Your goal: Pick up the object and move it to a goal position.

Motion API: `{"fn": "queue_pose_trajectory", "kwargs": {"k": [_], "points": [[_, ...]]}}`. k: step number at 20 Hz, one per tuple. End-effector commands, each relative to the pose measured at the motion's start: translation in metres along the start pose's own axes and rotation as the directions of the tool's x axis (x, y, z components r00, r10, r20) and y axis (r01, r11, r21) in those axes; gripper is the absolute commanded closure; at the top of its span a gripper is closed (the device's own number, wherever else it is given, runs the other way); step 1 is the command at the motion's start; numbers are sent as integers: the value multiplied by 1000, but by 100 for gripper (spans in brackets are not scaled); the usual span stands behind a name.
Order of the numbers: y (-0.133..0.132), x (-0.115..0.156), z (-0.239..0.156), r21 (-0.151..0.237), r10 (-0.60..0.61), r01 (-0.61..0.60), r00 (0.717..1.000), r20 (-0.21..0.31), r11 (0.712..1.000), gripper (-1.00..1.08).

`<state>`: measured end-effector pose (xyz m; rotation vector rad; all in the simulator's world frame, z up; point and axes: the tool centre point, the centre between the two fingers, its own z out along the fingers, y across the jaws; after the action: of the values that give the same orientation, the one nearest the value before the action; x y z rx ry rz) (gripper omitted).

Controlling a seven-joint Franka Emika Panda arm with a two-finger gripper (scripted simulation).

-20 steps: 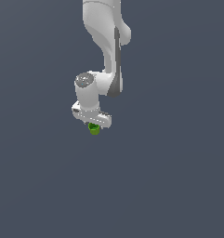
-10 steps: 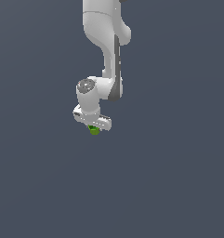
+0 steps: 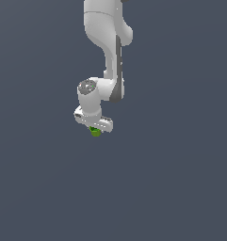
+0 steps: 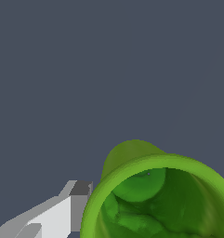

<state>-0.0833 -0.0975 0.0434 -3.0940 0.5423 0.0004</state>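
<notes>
The object is a small bright green cup [image 3: 95, 132] with a darker hollow top. In the exterior view it sticks out just below my white gripper [image 3: 94, 129], between the fingers. In the wrist view the green cup [image 4: 150, 195] fills the near part of the picture, its open mouth toward the camera, and one white finger with a dark pad [image 4: 74, 204] presses against its side. The other finger is hidden. The gripper is shut on the cup and holds it on the ground.
The white arm [image 3: 110, 52] comes down from the upper middle of the exterior view. Around it lies a plain dark grey-blue ground [image 3: 181, 179] with no other objects in view.
The gripper and the green cup have moved down a little and the wrist has shifted slightly; the cup stays held between the fingers.
</notes>
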Motion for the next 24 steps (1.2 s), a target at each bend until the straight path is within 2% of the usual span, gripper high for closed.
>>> {"fn": "queue_pose_trajectory", "kwargs": {"k": [1,12,24], "points": [[0,0,-1,0,0,0,1000,0,1000,108],[20,-2,-42,1,0,0,1000,0,1000,108],[75,-8,-153,2,1,-1,1000,0,1000,108]]}}
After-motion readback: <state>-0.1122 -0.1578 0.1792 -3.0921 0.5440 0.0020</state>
